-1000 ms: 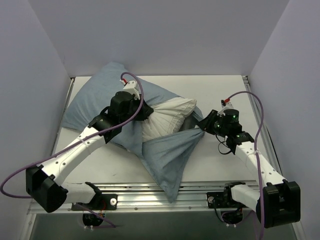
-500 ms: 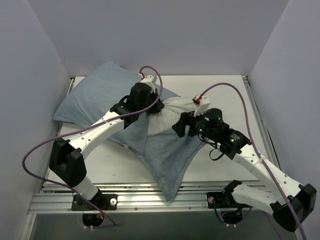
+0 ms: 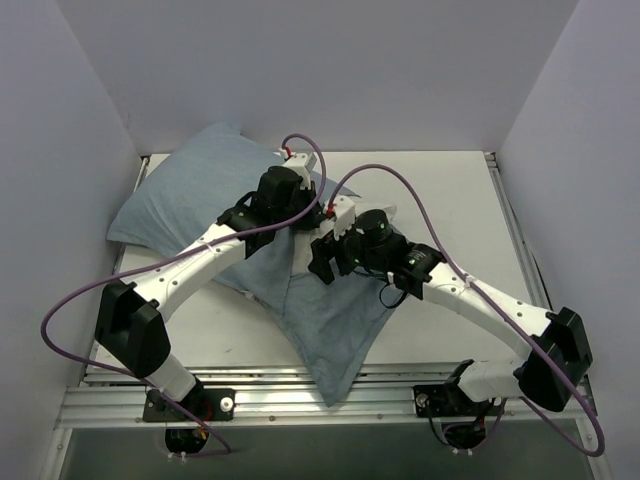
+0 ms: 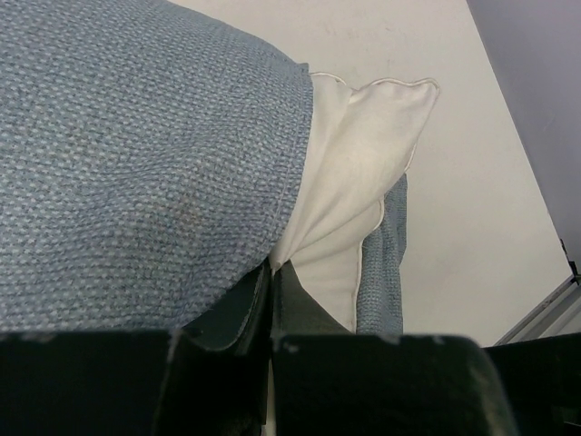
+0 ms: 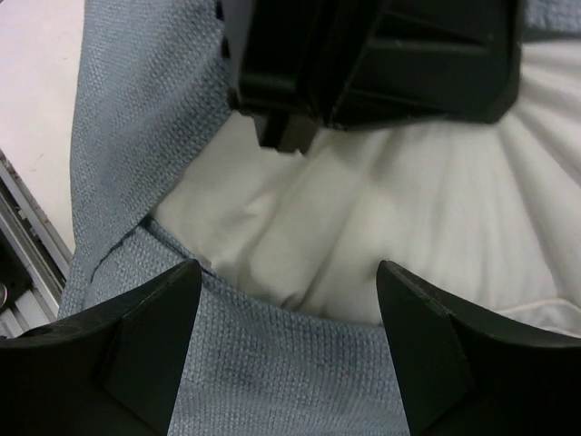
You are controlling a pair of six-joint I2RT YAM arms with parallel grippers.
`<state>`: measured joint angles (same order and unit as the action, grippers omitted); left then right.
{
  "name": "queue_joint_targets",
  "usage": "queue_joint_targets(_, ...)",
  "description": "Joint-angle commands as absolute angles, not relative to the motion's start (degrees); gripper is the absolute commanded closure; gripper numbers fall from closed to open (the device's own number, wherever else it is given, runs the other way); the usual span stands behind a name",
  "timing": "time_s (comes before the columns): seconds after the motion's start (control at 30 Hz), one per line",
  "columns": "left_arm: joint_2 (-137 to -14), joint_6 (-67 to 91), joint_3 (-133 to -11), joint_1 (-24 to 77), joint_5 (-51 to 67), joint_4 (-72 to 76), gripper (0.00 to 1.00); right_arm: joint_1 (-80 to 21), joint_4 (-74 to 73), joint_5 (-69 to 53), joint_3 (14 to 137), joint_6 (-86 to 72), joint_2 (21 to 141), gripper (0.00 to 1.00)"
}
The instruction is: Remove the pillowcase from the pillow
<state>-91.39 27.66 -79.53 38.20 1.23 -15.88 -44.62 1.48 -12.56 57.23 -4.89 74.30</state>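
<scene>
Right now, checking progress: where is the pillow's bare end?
Top view, centre: the pillow pokes from the pillowcase mouth, between the left end effector and right end effector.

Covered pillow at the worktop's back left, both hands at its open end.
The pillowcase (image 3: 190, 200) lies across the left and middle of the worktop (image 3: 440, 190), a flap reaching the near edge. The pillow (image 4: 354, 163) sticks out of its right end, pinched by the left hand (image 4: 272, 272). The right hand (image 5: 286, 272) sits spread just in front.

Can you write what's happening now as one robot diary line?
left claw: shut on pillow | right claw: open above pillowcase edge | pillow: partly out
</scene>
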Motion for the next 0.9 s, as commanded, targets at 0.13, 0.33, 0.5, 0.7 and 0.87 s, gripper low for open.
queue_joint_targets(0.13,-91.0,24.5,-84.1,36.6,-0.3,-18.6,0.98,-48.8,-1.5,-21.6,58.2,-0.6,77.4,0.29)
queue_joint_targets(0.33,-93.8,23.5,-88.7,35.8,-1.9,-19.9,0.98,-52.8,-3.9,-25.1,53.8,-1.2,77.3,0.37)
queue_joint_targets(0.5,-95.7,23.5,-93.1,34.5,-4.9,-20.8,0.98,-55.9,-5.4,-26.8,51.1,-2.5,77.7,0.68)
queue_joint_targets(0.7,-97.5,26.4,-98.7,32.6,-13.1,-19.2,0.98,-59.8,-7.8,-28.0,49.2,-4.7,75.2,1.0)
queue_joint_targets(0.87,-99.4,28.0,-103.2,30.9,-22.0,-15.4,0.98,-61.5,-11.1,-27.9,49.3,-5.4,71.8,1.0)
